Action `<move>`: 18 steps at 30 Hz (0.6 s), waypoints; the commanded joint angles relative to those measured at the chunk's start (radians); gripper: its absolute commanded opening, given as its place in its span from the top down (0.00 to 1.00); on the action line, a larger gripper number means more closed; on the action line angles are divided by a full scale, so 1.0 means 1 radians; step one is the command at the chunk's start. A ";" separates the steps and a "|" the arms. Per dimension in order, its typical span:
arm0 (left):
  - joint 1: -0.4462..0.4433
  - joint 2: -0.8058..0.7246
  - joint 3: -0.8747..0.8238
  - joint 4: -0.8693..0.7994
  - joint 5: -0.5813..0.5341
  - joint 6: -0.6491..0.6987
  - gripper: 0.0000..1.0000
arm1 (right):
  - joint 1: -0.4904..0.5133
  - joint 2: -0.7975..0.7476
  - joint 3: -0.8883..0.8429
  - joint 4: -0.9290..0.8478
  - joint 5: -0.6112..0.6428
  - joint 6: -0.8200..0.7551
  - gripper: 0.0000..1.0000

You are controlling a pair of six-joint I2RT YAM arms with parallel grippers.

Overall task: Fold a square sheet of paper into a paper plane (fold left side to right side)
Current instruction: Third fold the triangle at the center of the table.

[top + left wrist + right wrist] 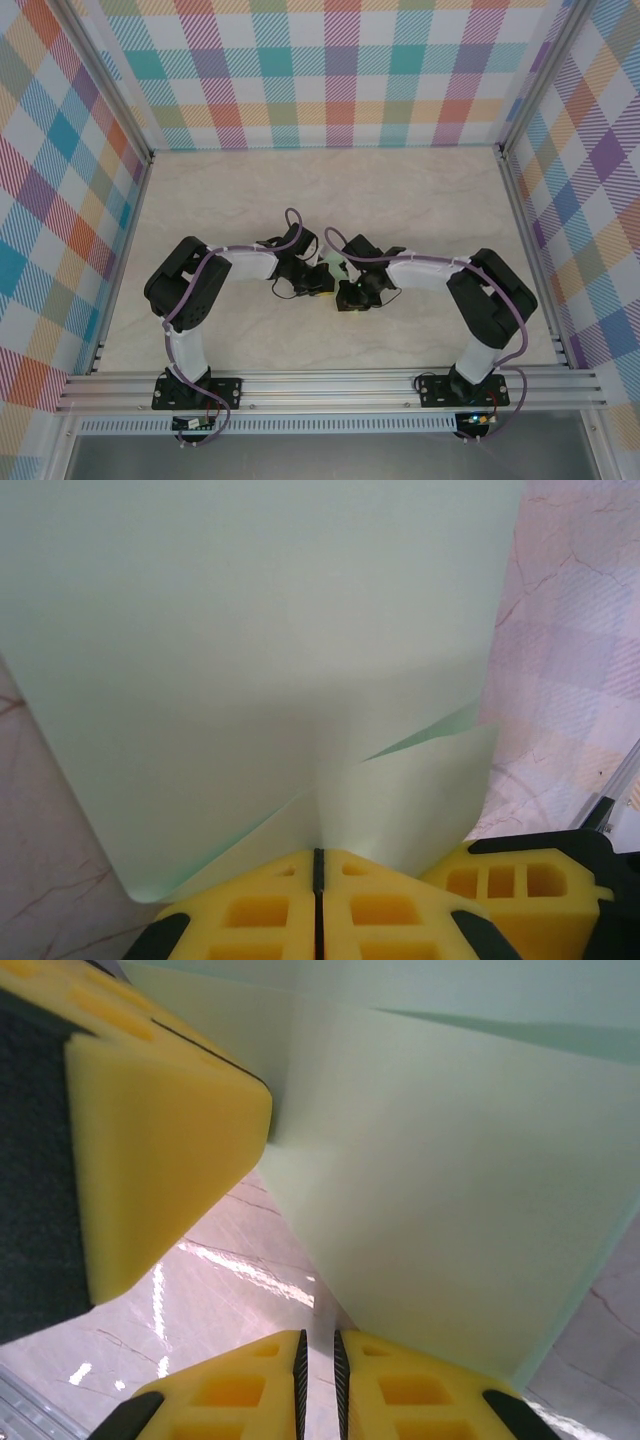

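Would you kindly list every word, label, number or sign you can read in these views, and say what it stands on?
None: no readable text.
The pale mint-green square sheet of paper is blank, the yellow foam fingers carry no lettering, and the checked walls show pattern only.

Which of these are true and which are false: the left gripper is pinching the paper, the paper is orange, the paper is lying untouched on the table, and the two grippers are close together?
1. The left gripper is shut on the square sheet of paper. True.
2. The paper is orange. False: it is pale mint green; the gripper fingers are the yellow parts.
3. The paper lies untouched on the table. False: one edge is pinched between the left gripper's fingers.
4. The left gripper and the right gripper sit close together near the middle of the table. True.
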 commanded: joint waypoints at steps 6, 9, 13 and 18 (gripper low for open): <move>-0.003 0.029 0.002 -0.057 -0.087 0.017 0.92 | -0.018 -0.064 -0.041 0.025 -0.042 0.036 0.82; -0.004 0.029 0.002 -0.059 -0.089 0.019 0.92 | -0.026 -0.079 -0.054 0.036 -0.045 0.043 0.82; -0.004 0.030 0.007 -0.060 -0.089 0.018 0.92 | -0.033 -0.088 -0.060 0.036 -0.045 0.046 0.82; -0.004 0.031 0.008 -0.062 -0.087 0.019 0.93 | -0.040 -0.081 -0.065 0.031 -0.036 0.047 0.82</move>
